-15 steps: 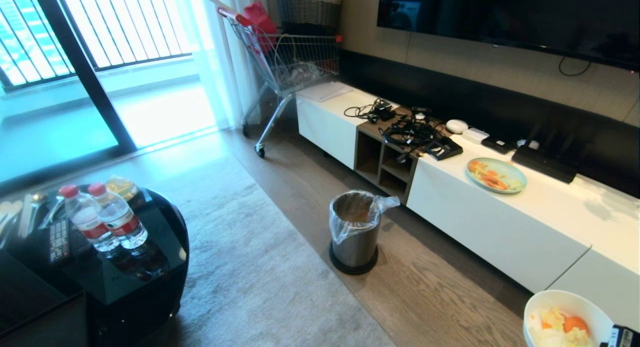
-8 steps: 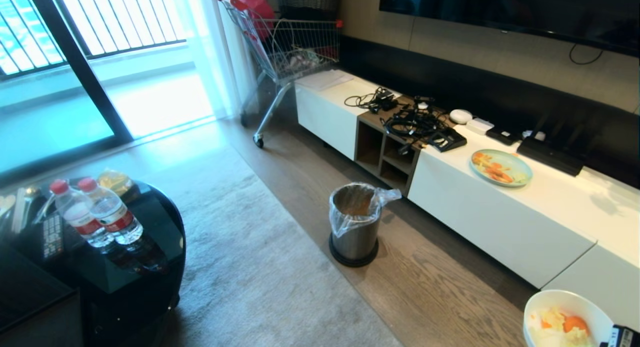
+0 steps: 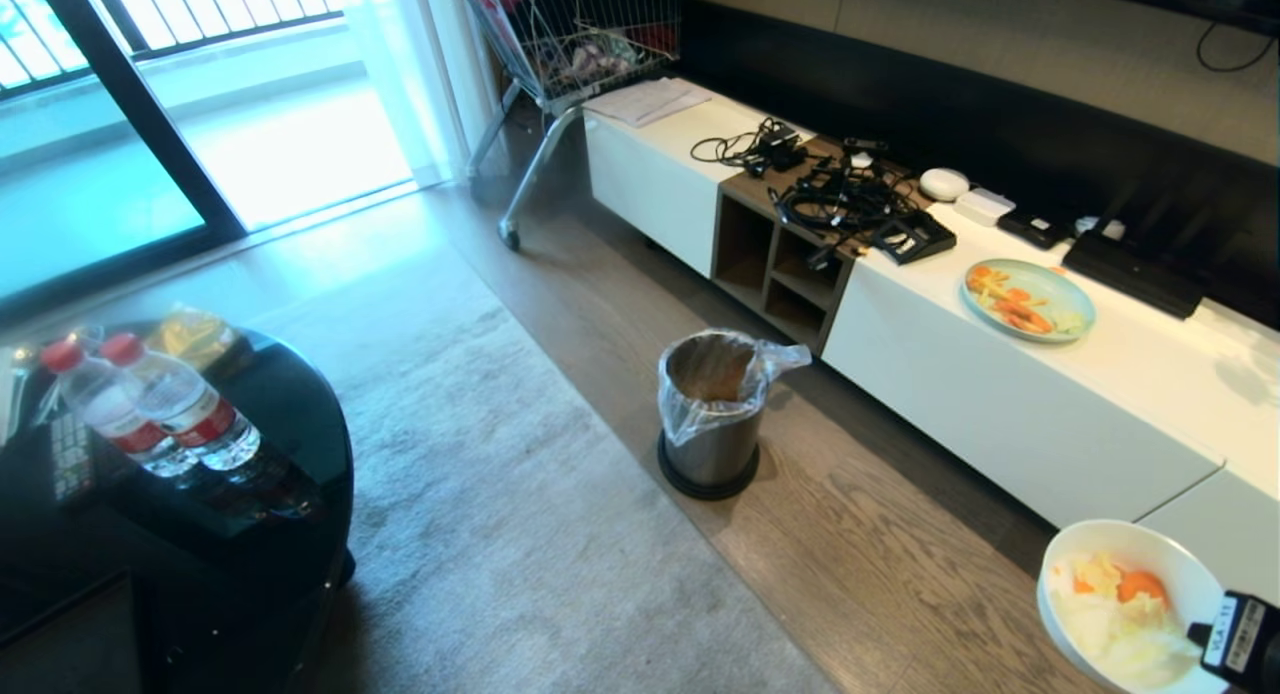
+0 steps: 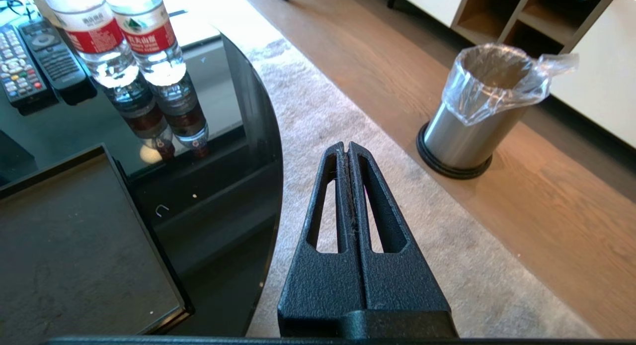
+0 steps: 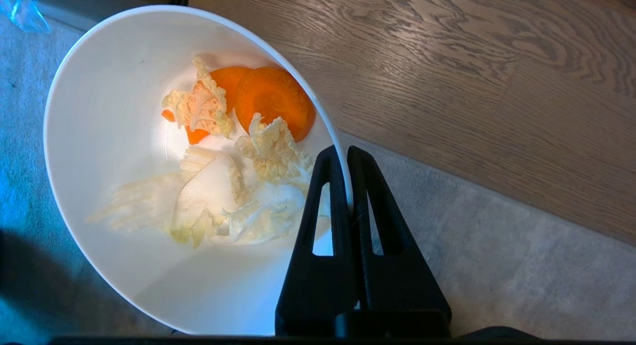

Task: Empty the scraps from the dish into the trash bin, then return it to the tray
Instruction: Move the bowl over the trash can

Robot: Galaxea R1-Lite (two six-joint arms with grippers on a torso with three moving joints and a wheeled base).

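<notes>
On the black glass worktop [image 4: 238, 136] at nine o'clock, the tray [image 4: 74, 245] waits bare beside two water bottles [image 3: 150, 414]. The left pincer [image 4: 348, 148] hangs parked above the rug, its fingers pressed together on nothing. At centre stands the trash bin [image 3: 710, 414], liner open, well apart from the load. At five o'clock the right pincer [image 5: 346, 153] pinches the rim of the dish [image 5: 124, 111], one finger inside and one outside, with the scraps [image 5: 233, 156] heaped within. To do this step well, I judge the dish should travel level toward ten o'clock until its rim overhangs the bin mouth, then tip slowly.
</notes>
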